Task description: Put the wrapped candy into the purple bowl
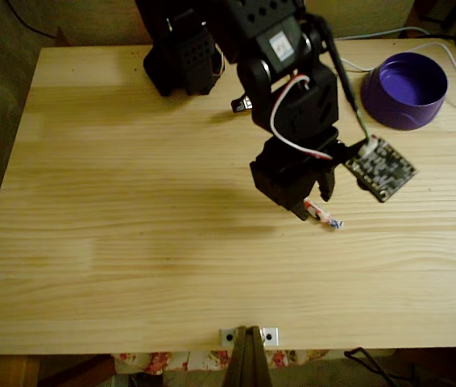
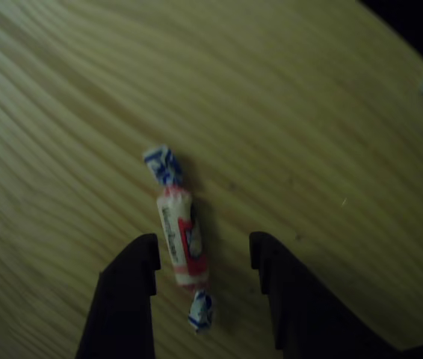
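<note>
From my fixed view, the arm (image 1: 292,105) hides part of the wrapped candy (image 1: 322,215). The purple bowl (image 1: 405,90) sits at two o'clock, its inside empty. My other view crops both fingers (image 2: 125,299) at six o'clock.

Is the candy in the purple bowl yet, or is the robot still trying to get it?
Not yet. The candy lies flat on the table, and the purple bowl across the table has no candy in it. The gripper is down over the candy, open, one finger on each side without squeezing. Still to do: pinch the candy, lift it, carry it to the bowl and drop it in.
</note>
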Controlling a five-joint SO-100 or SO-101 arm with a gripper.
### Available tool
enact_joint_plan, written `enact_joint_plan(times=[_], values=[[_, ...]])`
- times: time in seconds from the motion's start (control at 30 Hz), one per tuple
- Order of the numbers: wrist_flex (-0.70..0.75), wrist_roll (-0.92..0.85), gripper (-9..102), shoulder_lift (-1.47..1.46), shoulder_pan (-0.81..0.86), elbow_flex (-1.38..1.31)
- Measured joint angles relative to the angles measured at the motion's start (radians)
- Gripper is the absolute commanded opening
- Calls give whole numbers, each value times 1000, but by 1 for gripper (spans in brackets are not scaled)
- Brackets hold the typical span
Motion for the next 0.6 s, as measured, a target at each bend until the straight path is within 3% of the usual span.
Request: enact_joint_plan(times=[0.6], values=[[5,-12,24,-98,-20,-51]])
